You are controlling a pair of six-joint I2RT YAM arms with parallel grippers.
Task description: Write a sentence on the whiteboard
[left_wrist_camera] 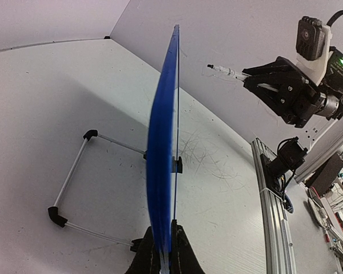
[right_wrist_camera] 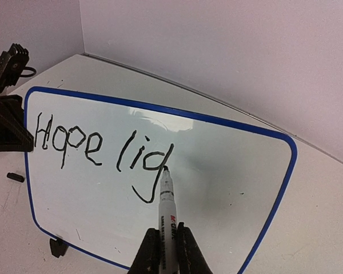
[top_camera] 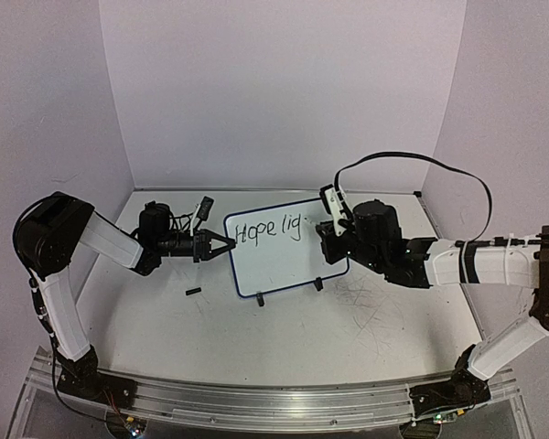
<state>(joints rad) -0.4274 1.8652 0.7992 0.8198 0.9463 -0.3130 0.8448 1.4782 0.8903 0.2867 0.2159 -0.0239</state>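
Observation:
The whiteboard (top_camera: 284,261) stands tilted on its feet at mid-table, with "Hope lig" written along its top. My left gripper (top_camera: 225,245) is shut on its left edge; in the left wrist view the blue rim (left_wrist_camera: 163,142) runs edge-on out of the closed left gripper (left_wrist_camera: 166,251). My right gripper (right_wrist_camera: 167,242) is shut on a white marker (right_wrist_camera: 167,205). The marker's black tip is held off the board (right_wrist_camera: 228,165) at the right side of the "g". From above, the right gripper (top_camera: 327,236) sits at the board's right edge.
A small black marker cap (top_camera: 193,293) lies on the table left of the board, and it also appears in the right wrist view as the cap (right_wrist_camera: 15,177). The wire stand (left_wrist_camera: 74,171) sticks out behind the board. Walls close off three sides; a metal rail (top_camera: 274,398) runs along the front.

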